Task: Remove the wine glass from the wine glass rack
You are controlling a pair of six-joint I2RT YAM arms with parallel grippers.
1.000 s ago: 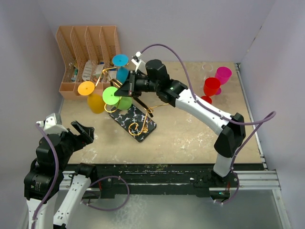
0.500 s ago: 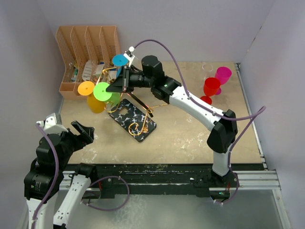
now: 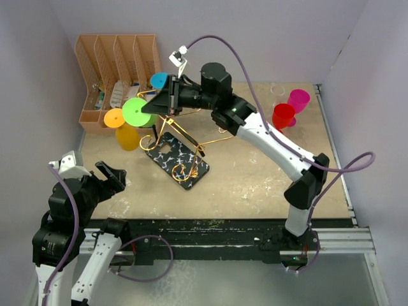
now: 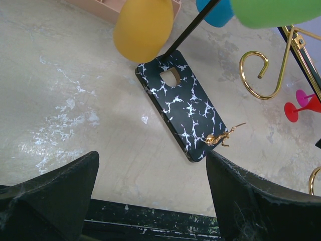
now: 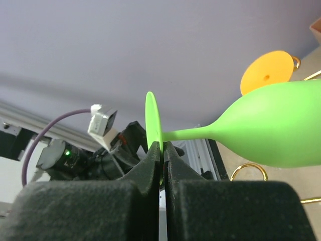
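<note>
The wine glass rack is gold wire (image 3: 191, 137) on a black, white-veined base (image 3: 176, 159). My right gripper (image 3: 151, 107) is shut on the round foot (image 3: 135, 111) of a green wine glass, held high over the rack's left side. In the right wrist view the jaws (image 5: 161, 150) pinch the foot's edge (image 5: 152, 118), and the stem and green bowl (image 5: 276, 130) stick out sideways. An orange glass (image 3: 127, 136) and a blue glass (image 3: 159, 81) hang on the rack. My left gripper (image 3: 111, 176) is open and empty at the front left. Its view shows the base (image 4: 185, 110).
An orange-brown slotted organiser (image 3: 118, 70) stands at the back left, close behind the rack. A red glass (image 3: 282, 116) and a magenta glass (image 3: 298, 101) stand at the back right. Grey walls close in both sides.
My right gripper has carried the green glass up and to the left, away from the rack's middle. The left arm has not moved.
</note>
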